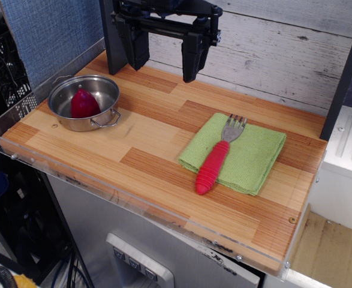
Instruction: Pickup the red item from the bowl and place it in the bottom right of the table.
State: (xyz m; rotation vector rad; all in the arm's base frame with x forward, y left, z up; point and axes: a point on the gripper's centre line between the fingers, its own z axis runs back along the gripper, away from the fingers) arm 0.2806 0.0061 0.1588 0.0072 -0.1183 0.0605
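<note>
The clear acrylic edge runs along the near side of the table (134, 141), a board of light and reddish-brown planks, and closest to me on that board lies a fork (214, 161) with a fat, ribbed red handle and grey tines. It rests diagonally on a folded green cloth (250, 157), tines pointing toward the back wall, the butt of the handle hanging just off the cloth's near corner onto bare wood. The cloth sits on the right half of the table. Over on the left, well apart from the cloth, stands the bowl (101, 90), a small shiny steel pot with a loop handle facing the front right. Inside it sits the red item (84, 104), a dark, glossy dome with a slightly pointed top, roughly in the middle of the bowl. Above the far edge of the table the black gripper (164, 53) hangs in the air, touching nothing; its jaws stand wide apart and hold nothing, pointing down at the wood behind and to the right of the bowl. Behind it rises a whitewashed plank wall (271, 48), and a blue fabric panel (50, 33) stands at the back left.
</note>
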